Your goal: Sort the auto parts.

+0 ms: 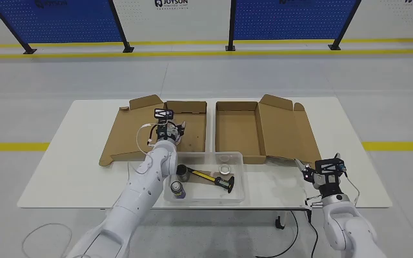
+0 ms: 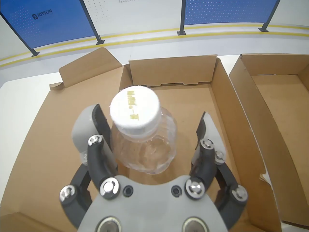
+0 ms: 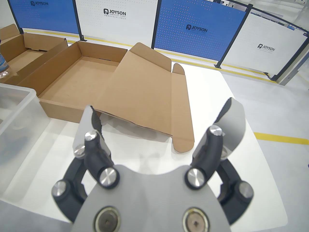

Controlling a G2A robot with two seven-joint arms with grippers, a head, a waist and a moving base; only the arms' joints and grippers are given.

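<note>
Your left gripper: spread wide around the bottle standing in the left box.
Your right gripper: fingers apart, over the table.

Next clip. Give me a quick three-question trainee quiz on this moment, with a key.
1. True or false: the right hand holds a part.
2. Where does the clear bottle stand? A) in the left box; B) in the right box; C) in the plastic bin.
3. Fill in: the left hand is ___ around the bottle, one finger close against it and the other apart.
Key: 1 false; 2 A; 3 open.
</note>
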